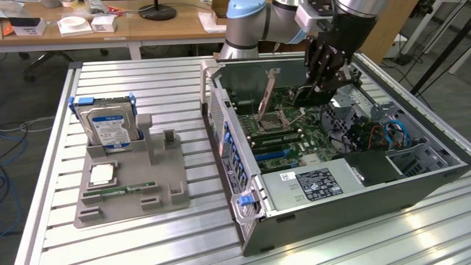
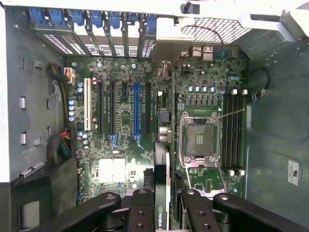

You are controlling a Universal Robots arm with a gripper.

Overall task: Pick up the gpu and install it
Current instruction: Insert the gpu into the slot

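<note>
Exterior view: the arm reaches down from the top of the frame into the open case [image 1: 434, 182], which lies on its side on a slatted metal table [image 1: 147, 83]. The gripper [image 1: 324, 83] hangs over the far part of the case, its jaws shut on the gpu [image 1: 303, 98]. The gpu is a dark card held on edge below the fingers, above the board [image 1: 283, 141] and near the far wall. Whether its lower edge touches the board cannot be told from here. The socket [image 1: 271, 122], with its lever raised, sits just to the exterior view's left of the card. The power supply [image 1: 316, 185], with its label, fills the near part of the case.

On the exterior view's left, well apart from the case, a grey tray [image 1: 173, 193] stands on the table. A hard drive [image 1: 110, 128] stands upright in its far holder. A CPU chip [image 1: 101, 175] lies flat nearer the camera, and a green memory stick [image 1: 121, 191] lies in front of that. The upright slot in the tray beside the hard drive holds nothing.

In the wrist view the black fingers [image 2: 142, 208] press in on both sides of the gpu [image 2: 161, 215], which is seen edge-on with a green logo on it. The gripper [image 2: 166, 200] is closed only as far as the card's thickness. The card lines up between the blue slot [image 2: 136, 113] and the socket [image 2: 199, 140]. The memory slots [image 2: 231, 130] lie beyond the socket.
</note>
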